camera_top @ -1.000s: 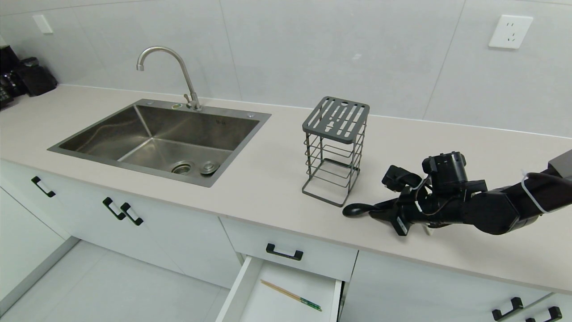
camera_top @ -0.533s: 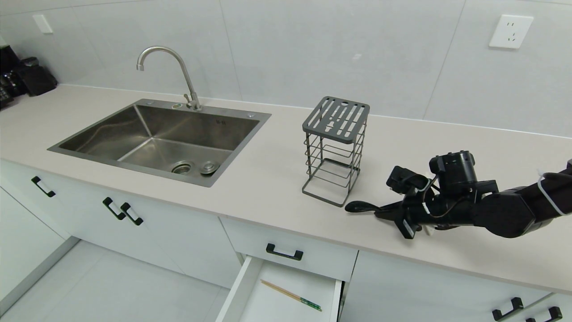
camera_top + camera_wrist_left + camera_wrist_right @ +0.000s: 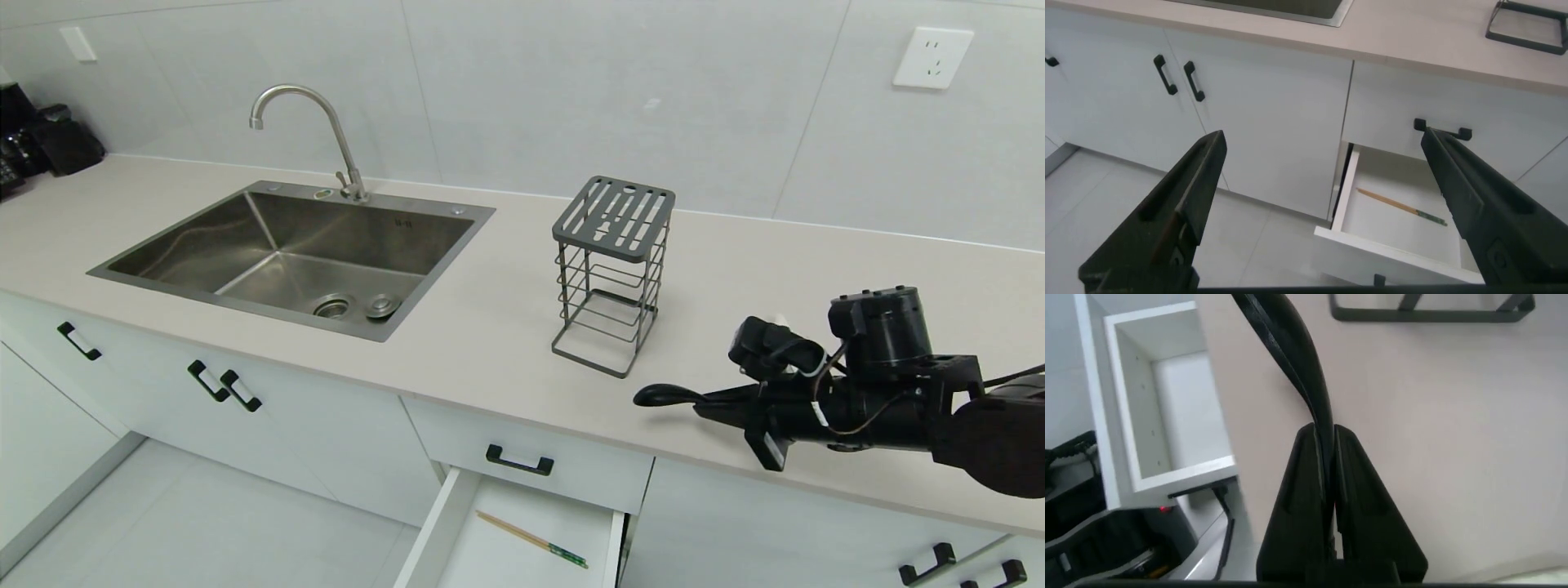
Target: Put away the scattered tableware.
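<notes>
Head view, pale bench (image 3: 490, 318) below tiled wall (image 3: 571, 82), right pincer (image 3: 727, 404) clamping black spoon (image 3: 682, 397), level, bowl pointing left along bench, left pincer (image 3: 1321, 137) wide.

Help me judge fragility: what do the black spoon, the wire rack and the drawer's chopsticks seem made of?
Black spoon: probably plastic or lacquered wood; uniform black, soft sheen, no metallic glint.
Wire rack: looks like metal with matte dark-grey coating; thin rigid rods, slotted top.
Chopsticks: likely wood or bamboo; pale tan shafts, green ends.
</notes>
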Controlling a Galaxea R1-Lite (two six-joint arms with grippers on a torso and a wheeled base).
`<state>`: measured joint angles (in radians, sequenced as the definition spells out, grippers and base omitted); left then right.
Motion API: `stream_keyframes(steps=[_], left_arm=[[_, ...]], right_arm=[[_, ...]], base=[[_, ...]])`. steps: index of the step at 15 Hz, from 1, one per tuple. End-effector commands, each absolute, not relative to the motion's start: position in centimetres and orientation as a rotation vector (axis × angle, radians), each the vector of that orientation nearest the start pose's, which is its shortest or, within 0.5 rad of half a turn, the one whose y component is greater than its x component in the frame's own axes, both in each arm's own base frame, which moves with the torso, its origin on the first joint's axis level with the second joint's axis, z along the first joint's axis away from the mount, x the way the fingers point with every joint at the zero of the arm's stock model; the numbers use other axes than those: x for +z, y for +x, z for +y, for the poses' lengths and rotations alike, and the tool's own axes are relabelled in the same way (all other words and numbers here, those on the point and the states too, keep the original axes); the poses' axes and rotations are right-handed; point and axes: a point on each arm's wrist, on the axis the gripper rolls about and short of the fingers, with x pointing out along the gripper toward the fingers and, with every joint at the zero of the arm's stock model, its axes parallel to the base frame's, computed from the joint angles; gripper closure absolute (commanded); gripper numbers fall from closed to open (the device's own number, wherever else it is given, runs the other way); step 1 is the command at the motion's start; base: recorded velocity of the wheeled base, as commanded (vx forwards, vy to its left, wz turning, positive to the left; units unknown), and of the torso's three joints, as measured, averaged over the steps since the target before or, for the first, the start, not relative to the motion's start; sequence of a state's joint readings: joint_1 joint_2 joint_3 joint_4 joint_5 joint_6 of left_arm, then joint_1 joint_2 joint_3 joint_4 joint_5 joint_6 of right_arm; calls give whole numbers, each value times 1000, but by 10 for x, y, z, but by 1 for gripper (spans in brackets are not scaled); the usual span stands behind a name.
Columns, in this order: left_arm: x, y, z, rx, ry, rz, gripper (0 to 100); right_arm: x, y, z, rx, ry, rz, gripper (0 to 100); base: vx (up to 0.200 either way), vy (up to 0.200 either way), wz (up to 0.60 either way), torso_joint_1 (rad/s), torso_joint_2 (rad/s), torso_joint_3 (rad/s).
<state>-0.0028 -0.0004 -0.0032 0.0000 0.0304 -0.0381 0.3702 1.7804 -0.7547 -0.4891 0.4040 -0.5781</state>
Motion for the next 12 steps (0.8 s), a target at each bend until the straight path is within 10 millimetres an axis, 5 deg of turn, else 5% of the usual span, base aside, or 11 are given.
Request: stream_keyframes(steps=[1,12], left_arm=[[76,-23,1,29,-38,-4,0],[76,-23,1,28,-38,-4,0]], right_arm=[[143,266,131,935,-539,261,100],[151,226,197,1127,-502,180,100]], base=[[0,0,0,0,0,0],[0,0,0,0,0,0]])
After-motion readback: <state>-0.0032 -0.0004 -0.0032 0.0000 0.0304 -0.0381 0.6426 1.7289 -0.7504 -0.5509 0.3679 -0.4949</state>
